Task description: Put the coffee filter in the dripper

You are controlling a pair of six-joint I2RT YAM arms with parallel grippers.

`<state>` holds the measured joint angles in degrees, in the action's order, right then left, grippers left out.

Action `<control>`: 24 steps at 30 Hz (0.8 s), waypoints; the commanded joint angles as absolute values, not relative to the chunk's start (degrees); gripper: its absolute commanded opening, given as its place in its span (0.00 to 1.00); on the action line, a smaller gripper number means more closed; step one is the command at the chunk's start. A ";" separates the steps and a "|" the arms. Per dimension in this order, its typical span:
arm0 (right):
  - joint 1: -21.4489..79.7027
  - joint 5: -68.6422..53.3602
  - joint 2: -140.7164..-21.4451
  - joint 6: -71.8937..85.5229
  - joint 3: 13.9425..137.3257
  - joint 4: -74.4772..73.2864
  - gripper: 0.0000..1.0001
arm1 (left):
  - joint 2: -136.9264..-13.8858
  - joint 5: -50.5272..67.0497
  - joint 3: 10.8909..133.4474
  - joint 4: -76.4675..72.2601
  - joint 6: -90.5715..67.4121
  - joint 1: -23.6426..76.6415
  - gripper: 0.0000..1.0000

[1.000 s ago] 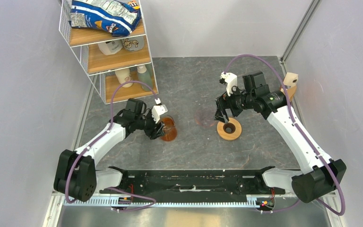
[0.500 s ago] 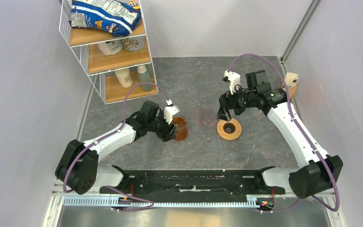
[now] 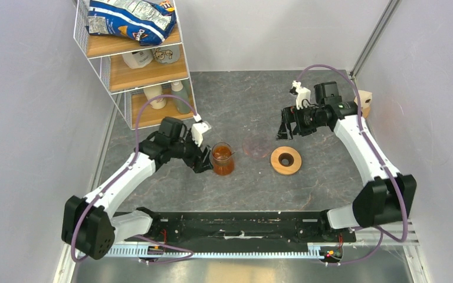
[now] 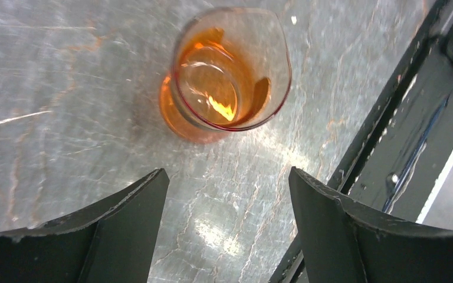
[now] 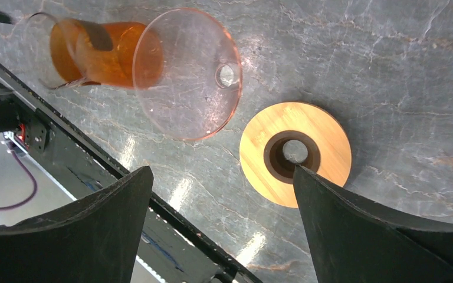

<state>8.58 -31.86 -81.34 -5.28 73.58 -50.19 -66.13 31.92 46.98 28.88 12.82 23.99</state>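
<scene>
Found a grey marbled table (image 3: pixel 242 100) beneath both pairs of fingers. Noted a white wire shelf rack (image 3: pixel 138 65) with wooden shelves far beyond the left fingers, at the back corner, carrying a blue snack bag (image 3: pixel 133 20) on top and pale bottles (image 3: pixel 144 58) lower down. Saw a black base rail (image 3: pixel 236 224) behind both grippers, along the near edge.

Found the left gripper (image 4: pixel 227 177) low over the table, fingers spread wide, nothing between them. Saw an amber-orange glass vessel (image 4: pixel 230 71) standing upright, mouth up, just ahead of those fingertips and apart from them.

Found the right gripper (image 5: pixel 222 171) held above the table, fingers likewise wide apart, gripping nothing. Saw a clear glass cone (image 5: pixel 177 88), mouth up, ahead of the gap between the right fingers, with a small hole at its narrow end, standing between the vessel and the wooden ring.

Found the dripper (image 5: pixel 295 153) lying flat on the table, dark centre hole up, just ahead of one right fingertip, with that tip covering the ring's near rim in the wrist view. Could not tell whether tip and ring touched. Could not pick out the coffee filter in any view.
</scene>
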 commanded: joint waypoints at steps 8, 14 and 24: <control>8.51 -33.03 -95.90 5.32 78.69 -44.79 0.94 | -53.26 18.35 49.69 30.36 -0.45 20.91 0.85; 9.55 -34.72 -101.14 7.30 79.54 -43.76 0.80 | -50.68 16.33 47.87 29.48 -0.51 20.86 0.85; 11.76 -34.53 -105.28 6.60 78.87 -43.26 0.56 | -50.40 14.60 46.14 26.63 -0.81 20.91 0.84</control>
